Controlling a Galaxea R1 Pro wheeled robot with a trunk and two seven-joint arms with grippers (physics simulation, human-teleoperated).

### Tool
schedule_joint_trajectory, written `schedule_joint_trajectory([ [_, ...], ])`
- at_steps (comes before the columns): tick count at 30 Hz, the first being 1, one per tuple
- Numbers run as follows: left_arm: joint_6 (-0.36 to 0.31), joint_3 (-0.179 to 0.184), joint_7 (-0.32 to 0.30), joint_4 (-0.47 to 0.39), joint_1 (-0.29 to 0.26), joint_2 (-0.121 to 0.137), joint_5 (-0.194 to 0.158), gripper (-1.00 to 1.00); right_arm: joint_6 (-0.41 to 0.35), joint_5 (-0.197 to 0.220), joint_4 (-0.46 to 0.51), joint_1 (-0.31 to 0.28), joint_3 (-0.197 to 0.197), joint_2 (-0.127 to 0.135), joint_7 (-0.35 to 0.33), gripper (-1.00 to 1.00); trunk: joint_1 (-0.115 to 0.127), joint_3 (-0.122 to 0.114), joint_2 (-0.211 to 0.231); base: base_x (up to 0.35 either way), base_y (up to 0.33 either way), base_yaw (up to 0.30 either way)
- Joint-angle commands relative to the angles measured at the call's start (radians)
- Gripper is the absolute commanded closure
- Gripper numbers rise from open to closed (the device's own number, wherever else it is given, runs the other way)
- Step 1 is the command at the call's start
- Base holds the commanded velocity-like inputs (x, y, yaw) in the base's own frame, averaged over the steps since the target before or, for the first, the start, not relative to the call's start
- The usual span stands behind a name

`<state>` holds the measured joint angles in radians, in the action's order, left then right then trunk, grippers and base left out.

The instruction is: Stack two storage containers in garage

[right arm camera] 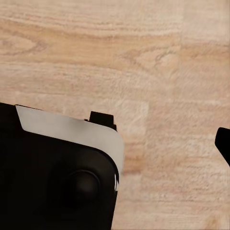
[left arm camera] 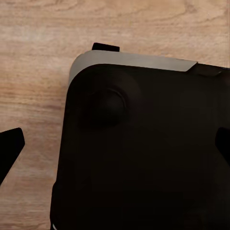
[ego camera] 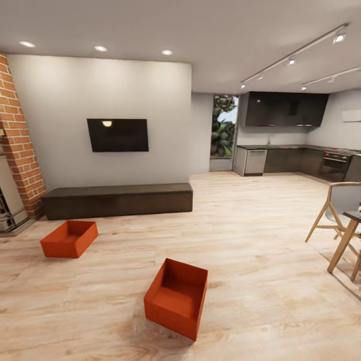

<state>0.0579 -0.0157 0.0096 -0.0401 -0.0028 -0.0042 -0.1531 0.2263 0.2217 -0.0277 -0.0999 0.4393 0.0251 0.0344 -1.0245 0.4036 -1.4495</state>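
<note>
Left end effector (left arm camera: pixel 115 148): fingertips spread at the frame edges, released, hanging over the robot's dark base (left arm camera: pixel 143 153). Right end effector: one fingertip (right arm camera: pixel 223 143) visible, state impossible to tell. Farther out, on pale wood-plank flooring (ego camera: pixel 260 260): near storage container (ego camera: pixel 176 297) flat; far storage container (ego camera: pixel 69 238) flat, before a dark low bench (ego camera: pixel 118 199) under the wall TV (ego camera: pixel 118 135).

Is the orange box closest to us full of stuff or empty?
Empty. The nearer orange-red open-top box shows only its bare inside walls and bottom, sitting on the pale wood-plank floor.
</note>
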Motion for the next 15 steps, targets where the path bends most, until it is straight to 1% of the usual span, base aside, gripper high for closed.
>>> schedule_joint_trajectory([
  [1, 0.003, -0.001, 0.001, 0.000, 0.000, 0.000, -0.006, -1.00, 0.005, 0.008, -0.003, -0.001, 0.009, -0.001, 0.001, -1.00, -0.001, 0.001, -0.001, 0.302, 0.214, -0.249],
  [15, 0.003, -0.001, 0.000, 0.000, 0.000, 0.000, -0.006, -1.00, 0.005, 0.008, -0.003, -0.001, 0.009, -0.001, 0.001, -1.00, -0.001, 0.001, -0.001, 0.301, 0.216, -0.255],
])
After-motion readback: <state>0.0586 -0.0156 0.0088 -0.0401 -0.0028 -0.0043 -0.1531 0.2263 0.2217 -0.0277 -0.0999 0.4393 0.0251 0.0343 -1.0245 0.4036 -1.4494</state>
